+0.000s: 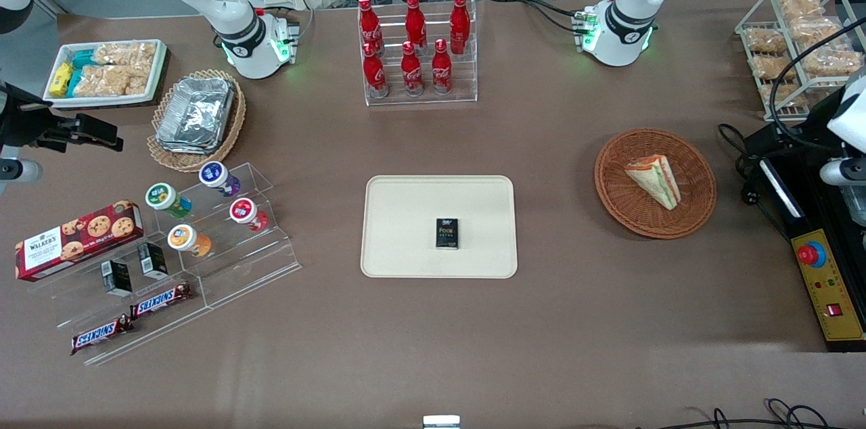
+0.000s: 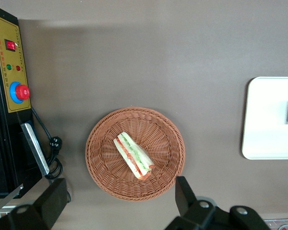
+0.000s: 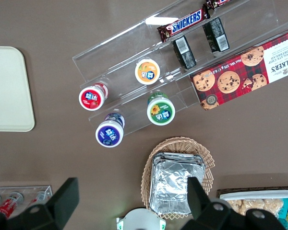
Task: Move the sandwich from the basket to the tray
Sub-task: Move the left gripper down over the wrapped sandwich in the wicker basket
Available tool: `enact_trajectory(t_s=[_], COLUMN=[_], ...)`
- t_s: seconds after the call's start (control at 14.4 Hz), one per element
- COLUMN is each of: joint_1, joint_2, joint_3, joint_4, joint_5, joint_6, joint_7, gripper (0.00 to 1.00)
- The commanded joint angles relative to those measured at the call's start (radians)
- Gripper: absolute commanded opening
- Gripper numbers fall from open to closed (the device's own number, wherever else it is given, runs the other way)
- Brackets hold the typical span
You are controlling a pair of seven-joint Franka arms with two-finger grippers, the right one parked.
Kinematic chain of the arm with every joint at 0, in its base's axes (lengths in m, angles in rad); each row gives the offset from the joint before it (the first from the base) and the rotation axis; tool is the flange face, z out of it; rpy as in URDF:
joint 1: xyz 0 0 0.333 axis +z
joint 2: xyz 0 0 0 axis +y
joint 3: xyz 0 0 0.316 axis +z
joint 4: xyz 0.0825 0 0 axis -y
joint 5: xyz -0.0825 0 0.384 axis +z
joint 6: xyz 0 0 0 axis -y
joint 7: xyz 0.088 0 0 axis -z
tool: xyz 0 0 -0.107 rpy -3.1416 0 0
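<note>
The sandwich [image 1: 655, 180], a white-bread wedge with green, orange and red filling, lies in the round reddish-brown wicker basket [image 1: 612, 192] toward the working arm's end of the table. Both also show in the left wrist view: the sandwich [image 2: 134, 155] and the basket [image 2: 101, 167]. My left gripper [image 2: 120, 187] hangs high above the basket's edge, open wide and empty, with one finger [image 2: 54, 197] on each side of it. The cream-beige tray [image 1: 406, 226] lies mid-table and also shows in the left wrist view [image 2: 269, 120]. A small black box [image 1: 446, 233] rests on it.
A black and yellow control box with a red button [image 1: 822, 280] and loose cables [image 1: 741, 165] lie beside the basket at the table's end. A wire rack of snack bags [image 1: 798, 36] and a clear rack of red cola bottles [image 1: 416, 50] stand farther from the front camera.
</note>
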Motion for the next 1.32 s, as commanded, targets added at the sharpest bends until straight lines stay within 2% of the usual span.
enact_trajectory(t_s=[0.0,0.28,0.49,0.56,0.7,0.83,0.97,1.11,1.25], joint_1=[0.001,0.0,-0.002,-0.003,-0.005,-0.005,-0.006,-0.006,-0.006], joint_2=[0.021,0.021,0.007,-0.008,-0.062,-0.128,-0.154,-0.137,-0.108], joint_3=[-0.004,-0.006,-0.007,-0.009,-0.015,-0.015,-0.044,-0.062,-0.069], joint_4=[0.033,0.022,-0.07,-0.123,-0.276,-0.463,-0.634,-0.706,-0.743], joint_5=[0.002,-0.001,-0.001,0.005,0.006,0.006,0.055,0.107,0.114], joint_6=[-0.03,-0.056,-0.047,-0.032,0.084,0.245,0.417,0.511,0.577], joint_7=[-0.021,-0.061,-0.463,-0.512,-0.547,-0.682,-0.779,-0.857,-0.888], gripper=[1.0,1.0,1.0,1.0,1.0,1.0,1.0,1.0,1.0])
